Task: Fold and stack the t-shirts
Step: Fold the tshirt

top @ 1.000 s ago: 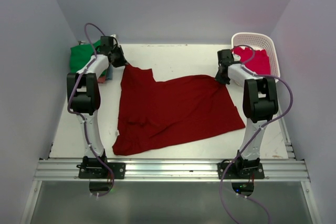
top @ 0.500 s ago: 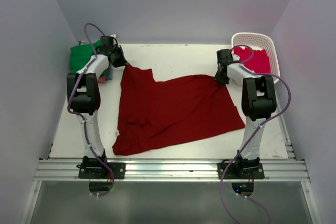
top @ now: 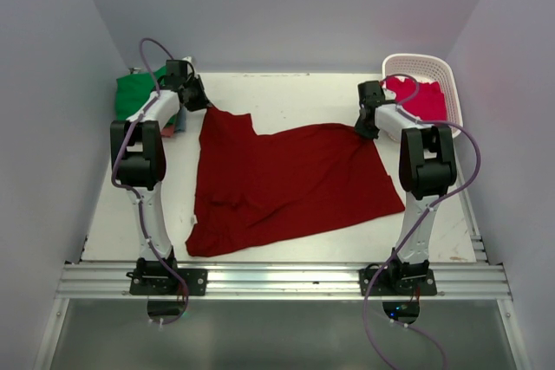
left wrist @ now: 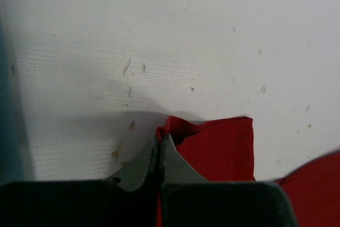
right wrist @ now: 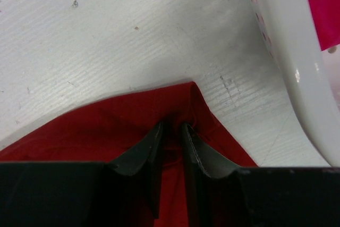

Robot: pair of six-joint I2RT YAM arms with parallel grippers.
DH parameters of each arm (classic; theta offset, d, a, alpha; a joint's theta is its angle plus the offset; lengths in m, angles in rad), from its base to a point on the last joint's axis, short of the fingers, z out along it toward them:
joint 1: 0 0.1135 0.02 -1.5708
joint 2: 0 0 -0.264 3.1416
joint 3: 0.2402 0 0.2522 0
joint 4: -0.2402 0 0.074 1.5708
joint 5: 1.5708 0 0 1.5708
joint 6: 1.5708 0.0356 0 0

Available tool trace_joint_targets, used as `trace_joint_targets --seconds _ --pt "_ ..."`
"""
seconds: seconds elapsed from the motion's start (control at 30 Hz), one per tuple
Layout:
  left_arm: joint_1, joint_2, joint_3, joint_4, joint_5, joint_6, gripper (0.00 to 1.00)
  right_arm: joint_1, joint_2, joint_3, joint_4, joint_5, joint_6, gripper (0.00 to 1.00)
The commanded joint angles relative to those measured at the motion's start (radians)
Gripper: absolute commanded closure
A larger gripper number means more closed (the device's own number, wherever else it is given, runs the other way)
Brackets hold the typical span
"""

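Left gripper [left wrist: 160, 139] clamped on dark red t-shirt [top: 295, 179] corner; right gripper [right wrist: 171, 128] jaws slightly apart over the far corner.

White lattice basket [top: 421, 57] on table [top: 295, 97]

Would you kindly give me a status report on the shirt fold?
Left gripper shut on dark red shirt corner. Right gripper open over it. Basket alongside, not touching.

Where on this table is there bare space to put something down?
Bare table runs along the far edge, between the green shirt and the basket, beyond the dark red shirt. A thin strip lies between its near hem and the rail. Both far corners are crowded.
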Motion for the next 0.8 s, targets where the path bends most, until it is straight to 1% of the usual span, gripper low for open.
trace_joint_targets --seconds 0.0,0.17,0.3,0.57,0.63,0.67,0.7,0.77 --pt "0.011 -0.022 0.036 0.005 0.017 0.005 1.00 -0.008 -0.020 0.048 -0.007 -0.002 0.000 0.76" --pt "0.011 -0.022 0.034 0.005 0.021 0.003 1.00 -0.008 -0.003 0.083 -0.024 -0.009 0.000 0.78" --pt "0.011 -0.024 0.034 0.006 0.020 0.003 1.00 -0.006 -0.025 0.074 -0.013 -0.005 -0.001 0.79" --pt "0.011 -0.019 0.037 0.008 0.024 0.003 1.00 -0.008 -0.003 0.087 -0.025 -0.003 -0.003 0.80" --pt "0.011 -0.019 0.037 0.006 0.025 0.003 1.00 -0.006 0.003 0.090 -0.025 -0.002 -0.004 0.85" --pt "0.011 -0.019 0.037 0.006 0.024 0.003 1.00 -0.006 0.007 0.091 -0.027 -0.003 -0.003 0.94" --pt "0.011 -0.019 0.036 0.006 0.025 0.003 1.00 -0.008 0.007 0.091 -0.027 -0.006 -0.004 0.99" --pt "0.011 -0.019 0.036 0.005 0.024 0.003 1.00 -0.008 0.000 0.085 -0.021 -0.008 -0.003 1.00"
